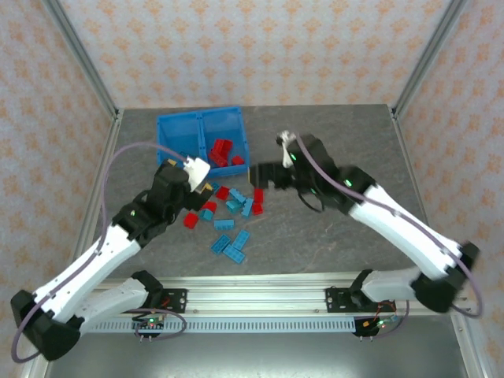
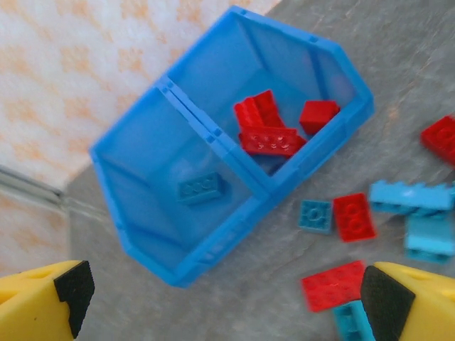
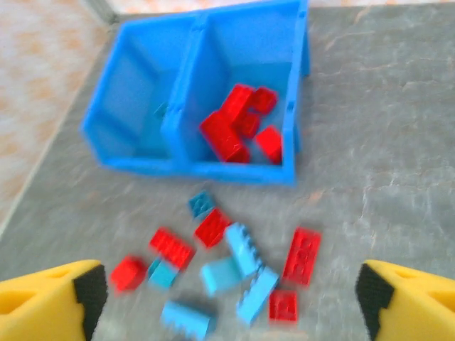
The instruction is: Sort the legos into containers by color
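Grey table — legos (red, teal) scattered.

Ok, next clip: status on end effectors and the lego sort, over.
Left end effector open, empty; right end effector likewise. Bin: red legos in right compartment, one blue lego in left. Loose legos, both colors, on table in front. Nothing blocking.

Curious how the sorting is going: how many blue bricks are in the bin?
1. The blue brick lies alone in one compartment of the bin, beside the one holding red bricks; any under those would be hidden.
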